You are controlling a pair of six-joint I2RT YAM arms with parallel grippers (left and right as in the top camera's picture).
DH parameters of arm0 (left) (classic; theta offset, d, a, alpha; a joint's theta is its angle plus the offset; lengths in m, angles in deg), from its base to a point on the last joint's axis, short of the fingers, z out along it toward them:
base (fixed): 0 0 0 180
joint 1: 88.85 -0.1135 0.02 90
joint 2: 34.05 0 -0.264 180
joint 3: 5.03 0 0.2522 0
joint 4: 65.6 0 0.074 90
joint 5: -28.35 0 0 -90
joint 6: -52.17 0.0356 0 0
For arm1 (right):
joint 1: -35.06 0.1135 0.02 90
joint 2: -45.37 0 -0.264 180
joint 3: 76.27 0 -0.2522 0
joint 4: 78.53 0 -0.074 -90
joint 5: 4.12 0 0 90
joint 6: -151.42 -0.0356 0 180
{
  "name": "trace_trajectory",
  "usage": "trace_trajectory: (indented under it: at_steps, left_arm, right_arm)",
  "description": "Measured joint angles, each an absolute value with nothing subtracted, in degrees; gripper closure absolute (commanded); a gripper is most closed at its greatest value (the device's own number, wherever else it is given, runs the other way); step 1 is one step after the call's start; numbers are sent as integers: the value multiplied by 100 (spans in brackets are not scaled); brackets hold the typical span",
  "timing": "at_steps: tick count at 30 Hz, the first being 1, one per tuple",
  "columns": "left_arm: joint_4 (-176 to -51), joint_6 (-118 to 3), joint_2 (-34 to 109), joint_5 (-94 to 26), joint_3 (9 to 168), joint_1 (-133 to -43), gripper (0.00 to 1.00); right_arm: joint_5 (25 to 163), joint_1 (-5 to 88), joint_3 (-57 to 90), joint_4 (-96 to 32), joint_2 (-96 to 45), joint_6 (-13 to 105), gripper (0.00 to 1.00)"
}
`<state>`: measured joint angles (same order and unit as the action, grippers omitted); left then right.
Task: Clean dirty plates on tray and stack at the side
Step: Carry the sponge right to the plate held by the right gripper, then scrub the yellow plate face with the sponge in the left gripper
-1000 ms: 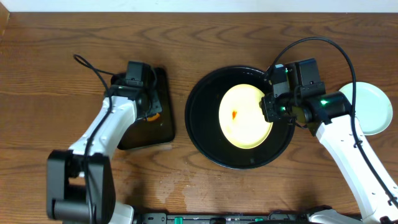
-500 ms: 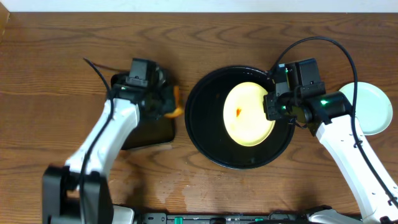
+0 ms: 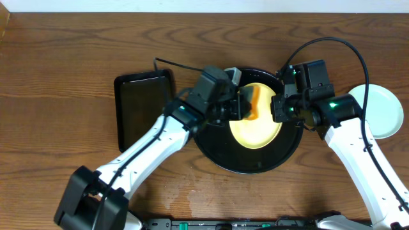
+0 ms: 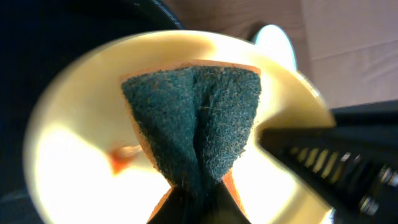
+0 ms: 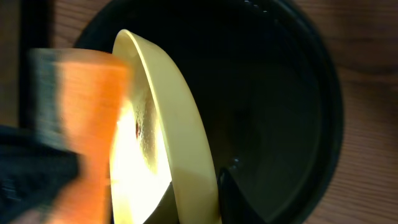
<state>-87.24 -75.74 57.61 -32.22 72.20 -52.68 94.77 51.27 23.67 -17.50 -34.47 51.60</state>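
Note:
The pale yellow plate point(image 3: 259, 131) stands tilted on its edge over the round black tray point(image 3: 214, 144). My right gripper point(image 3: 279, 108) is shut on its right rim; the rim point(image 5: 186, 149) shows between my fingers in the right wrist view. My left gripper point(image 3: 243, 105) is shut on an orange sponge point(image 3: 251, 102) with a dark green scrub face point(image 4: 196, 124), held just above the plate's face point(image 4: 74, 168). An orange smear point(image 4: 118, 160) shows left of the sponge. A mint-white plate point(image 3: 383, 112) lies on the table at the far right; whether another lies under it I cannot tell.
A rectangular black tray point(image 3: 144, 108) lies at the left with no sponge on it. Wooden table point(image 3: 57, 76) surrounds everything. Cables arc over both arms.
My left arm swung right from the rectangular tray, carrying the sponge to the yellow plate. The right gripper tilted the plate up further.

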Motion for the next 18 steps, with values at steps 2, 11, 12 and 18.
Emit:
trace_trajectory:
  at_steps: [2,11,12,18]
  left_arm:
    - [-8525,-7845,5820,-3217,7220,-5170,92]
    - [-8593,-8525,5886,-3394,7222,-4864,93]
    - [-8663,-8558,5886,-3423,7222,-4862,92]
    - [-9157,-8545,5897,-3947,7231,-4855,93]
  right_arm:
    - [9621,5127,2367,-1785,-3447,5151,99]
    - [9910,5125,2369,-1872,-3339,5136,99]
    - [9890,5125,2371,-1872,-3313,5136,99]
    - [9645,5116,2382,-1872,-2865,5142,99]
